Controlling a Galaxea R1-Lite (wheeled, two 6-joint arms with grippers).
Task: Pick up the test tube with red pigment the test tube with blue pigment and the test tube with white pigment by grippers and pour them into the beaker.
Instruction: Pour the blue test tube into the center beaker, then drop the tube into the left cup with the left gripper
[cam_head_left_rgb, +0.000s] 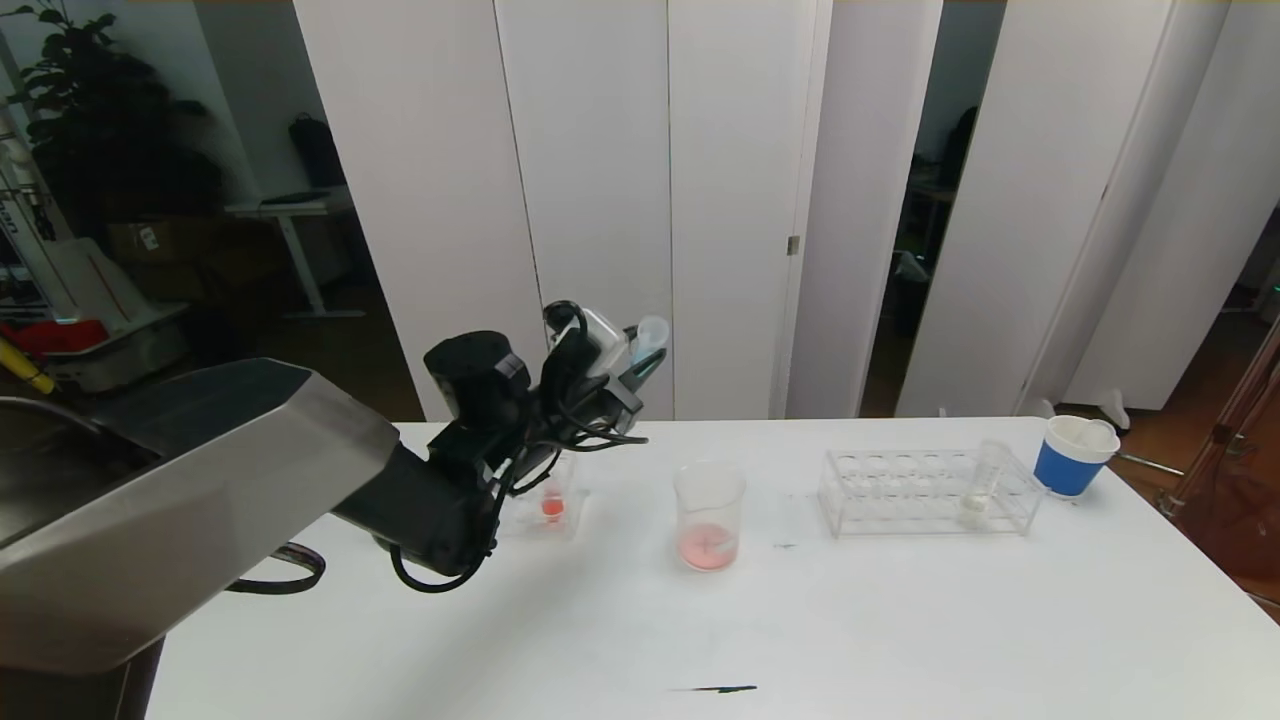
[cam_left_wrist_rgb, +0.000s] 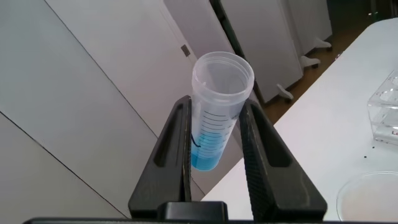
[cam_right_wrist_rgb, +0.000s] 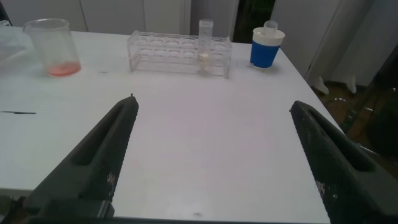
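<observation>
My left gripper (cam_head_left_rgb: 632, 368) is raised above the table's back edge, left of the beaker (cam_head_left_rgb: 710, 515), and is shut on the test tube with blue pigment (cam_head_left_rgb: 650, 333). In the left wrist view the gripper (cam_left_wrist_rgb: 216, 107) clamps the tube (cam_left_wrist_rgb: 211, 146) with its open mouth up and tipped toward the camera and the blue pigment at its bottom. The beaker holds a little pinkish-red liquid. The test tube with white pigment (cam_head_left_rgb: 985, 485) stands in the clear rack (cam_head_left_rgb: 900, 495). My right gripper (cam_right_wrist_rgb: 214, 106) is open and empty over bare table, out of the head view.
A small clear holder with a red-pigment tube (cam_head_left_rgb: 552, 505) stands under the left arm. A blue-banded white paper cup (cam_head_left_rgb: 1075, 455) sits at the back right, past the rack. Small dark marks lie on the table near the front (cam_head_left_rgb: 715, 689).
</observation>
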